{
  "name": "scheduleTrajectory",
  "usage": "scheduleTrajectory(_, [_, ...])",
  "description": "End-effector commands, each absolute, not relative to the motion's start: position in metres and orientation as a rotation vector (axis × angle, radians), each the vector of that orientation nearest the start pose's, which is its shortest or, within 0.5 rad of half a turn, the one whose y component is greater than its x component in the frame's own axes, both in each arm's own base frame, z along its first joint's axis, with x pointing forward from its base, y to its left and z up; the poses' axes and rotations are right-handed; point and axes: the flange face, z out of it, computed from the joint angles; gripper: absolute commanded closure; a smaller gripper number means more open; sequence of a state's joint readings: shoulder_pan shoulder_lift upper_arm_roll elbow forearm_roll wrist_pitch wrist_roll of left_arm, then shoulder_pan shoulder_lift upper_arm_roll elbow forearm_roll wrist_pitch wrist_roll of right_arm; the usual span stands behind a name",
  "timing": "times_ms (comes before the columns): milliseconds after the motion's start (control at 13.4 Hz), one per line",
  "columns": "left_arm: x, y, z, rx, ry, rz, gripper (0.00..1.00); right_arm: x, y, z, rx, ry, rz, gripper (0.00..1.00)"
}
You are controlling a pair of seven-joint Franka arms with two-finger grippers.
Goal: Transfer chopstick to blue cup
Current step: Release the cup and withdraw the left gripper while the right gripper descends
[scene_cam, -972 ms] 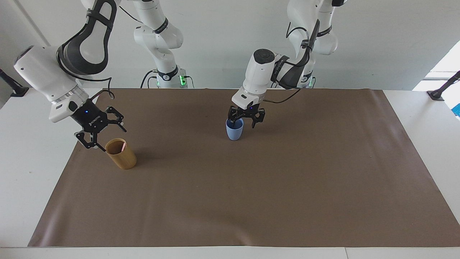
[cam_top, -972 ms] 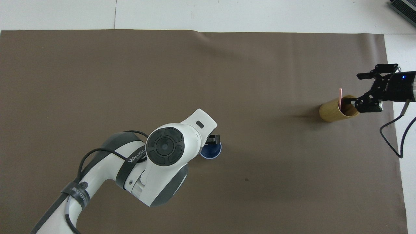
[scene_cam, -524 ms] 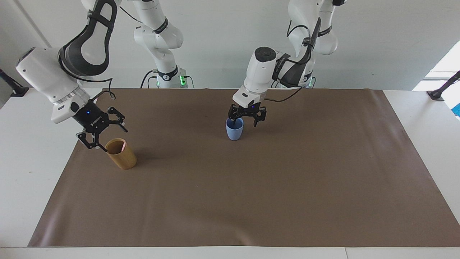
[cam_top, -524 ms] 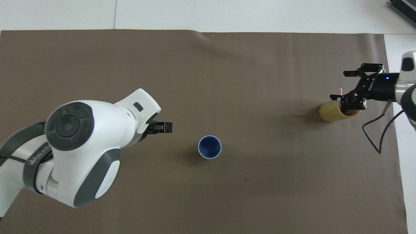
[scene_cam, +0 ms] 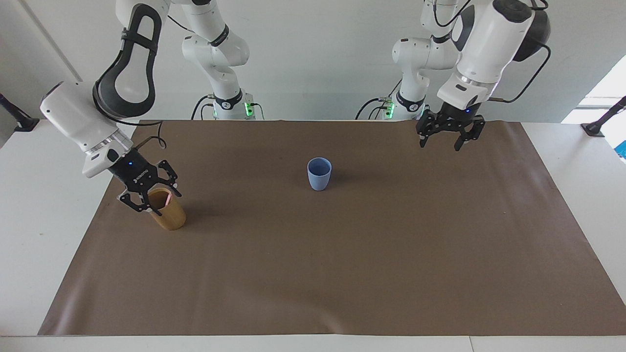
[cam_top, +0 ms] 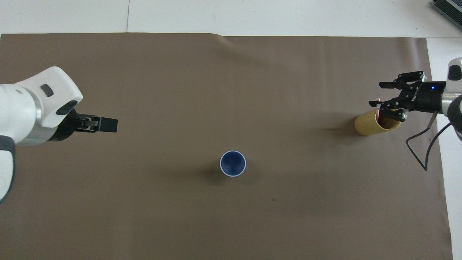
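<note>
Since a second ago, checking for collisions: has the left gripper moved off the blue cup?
Yes. The left gripper left the blue cup and now hangs over the mat's left-arm end.

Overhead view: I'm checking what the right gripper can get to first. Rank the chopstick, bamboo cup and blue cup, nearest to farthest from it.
From the right gripper:
1. Chopstick, standing in the bamboo cup, between the fingers.
2. Bamboo cup, just under the gripper, at the right arm's end.
3. Blue cup, mid-table.

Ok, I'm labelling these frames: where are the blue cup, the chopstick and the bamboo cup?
blue cup (scene_cam: pixel 319 180), facing view, outer wall.
chopstick (scene_cam: pixel 167 199), facing view, pink tip at the rim.
bamboo cup (scene_cam: pixel 169 218), facing view, outer wall.
</note>
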State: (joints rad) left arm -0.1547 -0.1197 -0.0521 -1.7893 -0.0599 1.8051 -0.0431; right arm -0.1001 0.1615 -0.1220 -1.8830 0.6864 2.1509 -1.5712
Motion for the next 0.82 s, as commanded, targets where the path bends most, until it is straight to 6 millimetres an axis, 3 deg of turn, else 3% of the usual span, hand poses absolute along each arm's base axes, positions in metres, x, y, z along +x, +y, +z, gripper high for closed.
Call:
scheduleTrajectory(0, [0.547,-0.086,0.639,-3.173,0.248,-0.191,0.00,0.602,-0.107,0.443,-2.399,-1.338,-0.752,0.36])
scheduleTrajectory(224, [0.552,-0.063,0.660,-3.163,0.296,-0.155,0.00,0.603,-0.100,0.441,-2.394,-1.335,-0.747,0.38])
scheduleTrajectory(299, [0.551,-0.056,0.662,-3.170,0.283,-0.120,0.00,0.604,-0.097,0.442,-2.393,-1.328,-0.748,0.43])
scheduleTrajectory(449, [0.552,-0.057,0.668,-3.169,0.284,-0.114,0.00,0.603,-0.098,0.442,-2.393,-1.322,-0.745,0.56])
scheduleTrajectory(673, [0.541,-0.066,0.661,-3.151,0.301,-0.056,0.00,0.602,-0.099,0.442,-2.390,-1.319,-0.739,0.63])
scheduleTrajectory(748, [0.533,-0.065,0.659,-3.150,0.296,-0.038,0.00,0.602,-0.099,0.442,-2.388,-1.318,-0.738,0.78])
